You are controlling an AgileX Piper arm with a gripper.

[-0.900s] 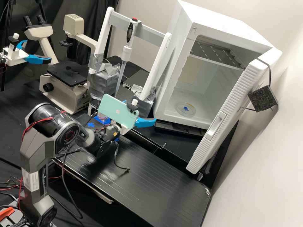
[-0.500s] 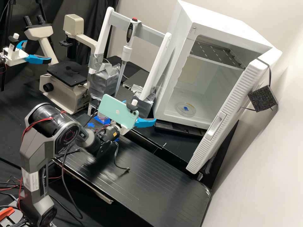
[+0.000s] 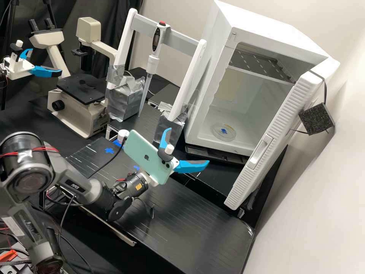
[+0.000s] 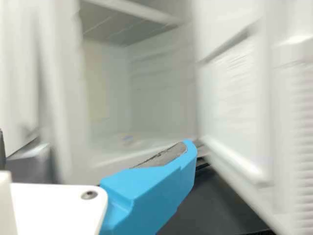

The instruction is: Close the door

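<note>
On the cabinet [image 3: 279, 32], door [image 3: 292, 110] standing open, my hand [image 3: 188, 146] spread, apart from it; probably stiff, smooth, should swing lightly: best pushed near the recessed grip [image 3: 260, 153], no pinch.

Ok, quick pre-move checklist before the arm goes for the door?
1. Door not already shut: ok, it stands open.
2. Gripper holding nothing: ok, fingers spread with nothing between them.
3. Dish inside, out of the door's way: ok, it lies on the floor of the cabinet.
4. Gripper touching the door: not ok, they are apart.
5. Phone on the gripper side would miss the door during the push: cannot tell.
6. Black cable slack enough for the reach: cannot tell.
</note>
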